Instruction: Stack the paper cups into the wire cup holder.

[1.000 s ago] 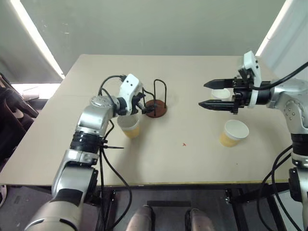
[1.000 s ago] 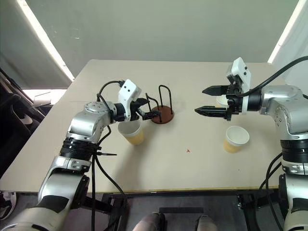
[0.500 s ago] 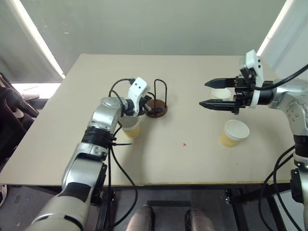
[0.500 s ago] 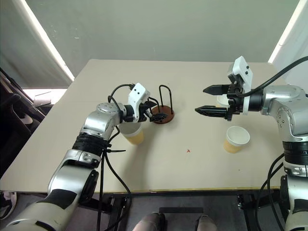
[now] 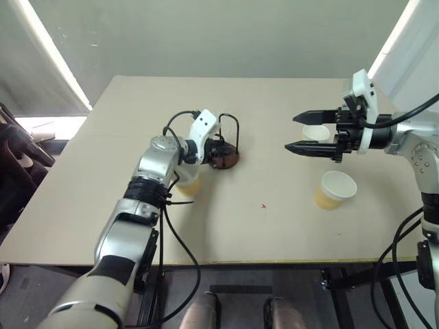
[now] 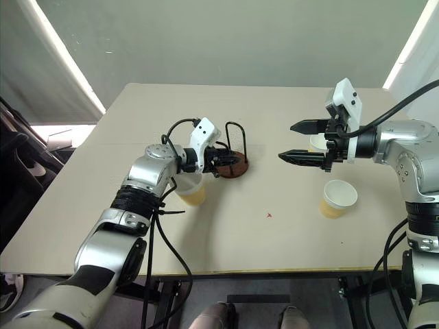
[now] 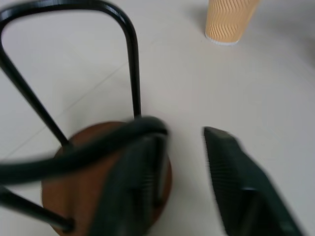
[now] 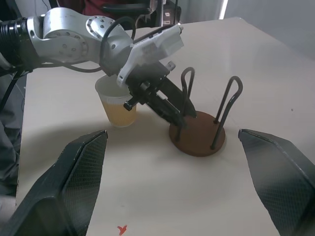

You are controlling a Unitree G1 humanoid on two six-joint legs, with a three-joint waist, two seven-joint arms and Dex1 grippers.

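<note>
Nearest the table's (image 5: 82,205) front edge, one paper cup (image 5: 334,189) stands upright at the right. Farther back, the left gripper (image 8: 172,109) reaches into the wire cup holder (image 8: 199,132), fingers drawn around one wire loop, a second cup (image 8: 115,104) beside the arm. Right gripper (image 5: 299,132) hovers spread wide, a third cup (image 5: 317,133) behind it.

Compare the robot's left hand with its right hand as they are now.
The left hand sits low at the wire cup holder, one finger beside a wire loop; the right hand hangs above the table, away from the holder. The left hand's fingers stand closer together; the right hand's are spread wide. Neither holds a cup.
</note>
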